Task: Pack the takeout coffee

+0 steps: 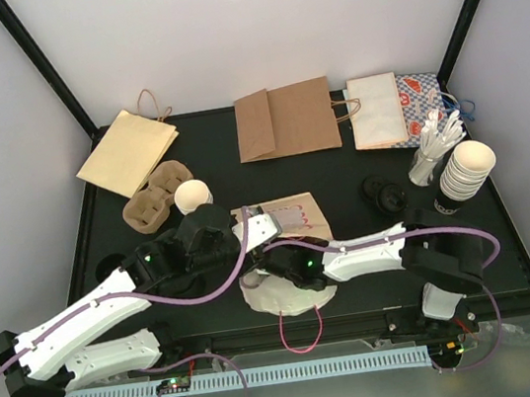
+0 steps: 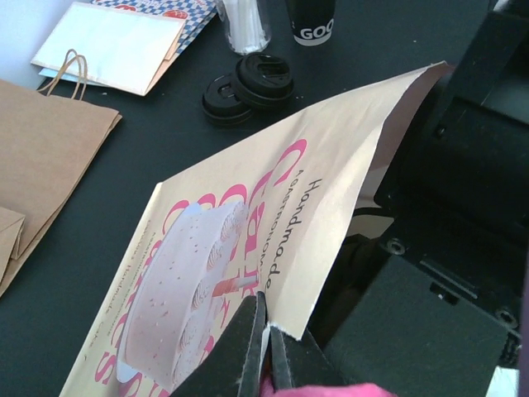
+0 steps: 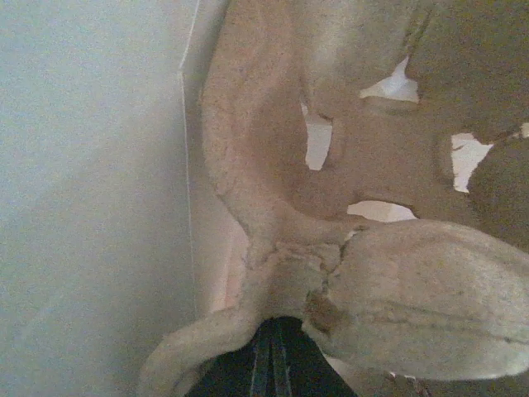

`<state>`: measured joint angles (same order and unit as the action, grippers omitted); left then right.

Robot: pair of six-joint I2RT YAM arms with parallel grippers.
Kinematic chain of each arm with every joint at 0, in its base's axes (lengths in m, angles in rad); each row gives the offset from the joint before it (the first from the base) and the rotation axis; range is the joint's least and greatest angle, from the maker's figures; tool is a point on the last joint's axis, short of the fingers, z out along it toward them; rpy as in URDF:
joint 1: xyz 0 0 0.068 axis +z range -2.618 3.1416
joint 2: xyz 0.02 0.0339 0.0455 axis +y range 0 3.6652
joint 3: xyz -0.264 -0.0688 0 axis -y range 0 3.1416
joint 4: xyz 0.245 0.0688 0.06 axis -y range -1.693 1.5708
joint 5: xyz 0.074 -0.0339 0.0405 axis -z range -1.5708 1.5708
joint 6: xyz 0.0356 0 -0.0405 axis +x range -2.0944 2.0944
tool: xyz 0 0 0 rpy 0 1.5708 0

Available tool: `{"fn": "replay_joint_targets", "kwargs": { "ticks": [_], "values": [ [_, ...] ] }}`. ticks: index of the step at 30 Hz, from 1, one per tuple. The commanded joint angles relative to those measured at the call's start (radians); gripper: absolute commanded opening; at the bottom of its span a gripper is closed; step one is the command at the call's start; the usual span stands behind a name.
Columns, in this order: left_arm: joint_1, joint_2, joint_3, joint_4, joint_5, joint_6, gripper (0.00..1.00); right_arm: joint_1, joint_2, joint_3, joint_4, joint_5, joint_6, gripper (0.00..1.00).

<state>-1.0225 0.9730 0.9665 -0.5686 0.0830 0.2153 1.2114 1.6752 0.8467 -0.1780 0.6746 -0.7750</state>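
A stack of small empty white cups stands at the right end of a brown pulp carrier [image 1: 154, 201] at the left back. In front of it my left gripper [image 1: 253, 226] [image 2: 266, 329] is shut on the edge of a cream paper bag [image 1: 293, 216] [image 2: 248, 240] with a pink cake print. My right gripper [image 1: 281, 274] [image 3: 273, 327] reaches into that bag. It is shut on the edge of another pulp carrier [image 3: 397, 273], with the bag's white wall [image 3: 91, 207] to its left.
Flat bags lie along the back: tan [image 1: 126, 151], brown [image 1: 285, 120] [image 2: 41, 165], white [image 1: 375, 110] and blue-patterned [image 1: 426, 92]. At the right are black lids [image 1: 384, 193] [image 2: 248, 83], a holder of white sticks [image 1: 430, 156] and a stack of cups [image 1: 466, 173]. The bag's pink handle [image 1: 302, 335] hangs over the near edge.
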Motion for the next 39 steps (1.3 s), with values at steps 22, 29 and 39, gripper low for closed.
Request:
{"fn": "replay_joint_targets", "kwargs": {
  "ticks": [22, 29, 39],
  "values": [
    [-0.03, 0.025, 0.07, -0.024, 0.081, -0.064, 0.02, 0.009, -0.138, 0.078, -0.187, -0.002, 0.136, 0.01],
    [-0.016, 0.065, 0.137, -0.067, 0.059, -0.1, 0.02, 0.035, -0.224, 0.111, -0.306, -0.05, 0.169, 0.01],
    [0.051, 0.128, 0.22, -0.117, 0.14, -0.172, 0.02, 0.061, -0.361, 0.14, -0.439, -0.168, 0.164, 0.01]
  ]
}}
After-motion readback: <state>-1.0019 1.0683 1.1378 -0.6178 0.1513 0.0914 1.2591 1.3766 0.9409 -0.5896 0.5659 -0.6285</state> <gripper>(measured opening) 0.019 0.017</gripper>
